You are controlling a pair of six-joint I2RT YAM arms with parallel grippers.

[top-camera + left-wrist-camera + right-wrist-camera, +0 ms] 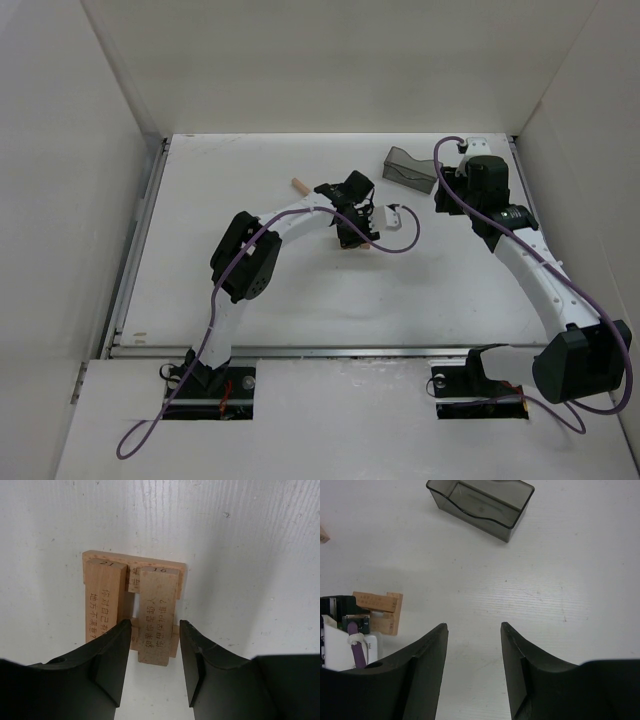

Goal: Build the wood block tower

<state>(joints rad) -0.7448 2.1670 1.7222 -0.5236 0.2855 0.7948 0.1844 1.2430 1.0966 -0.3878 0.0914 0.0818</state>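
Near the middle of the surface (400, 290), the left arm hangs over the tower (132, 565), and its left fingers (115, 655) stand on either side of the top bar marked 16 (159, 605). A sliver of space shows on the left side of that bar, so I judge them released rather than clenched on it. The bar rests on the layer below under its own weight. It lies parallel to its neighbour, the bar marked 21 (102, 605), with a slot between them; both cross the bars underneath, which is what gives the stack its footing.

Off to the right, the right fingers (427, 655) are spread apart and hold nothing. They are parked over bare surface, well apart from the stack, probably to keep out of the left arm's way.

By count, two wood blocks sit in the top layer. At least two crosswise pieces show beneath them, though how many exactly cannot be told. One loose block (298, 184) lies alone beyond the left arm and is likely the next piece to fetch. One grey bin (462, 510) stands at the far right, with nothing visible inside it.
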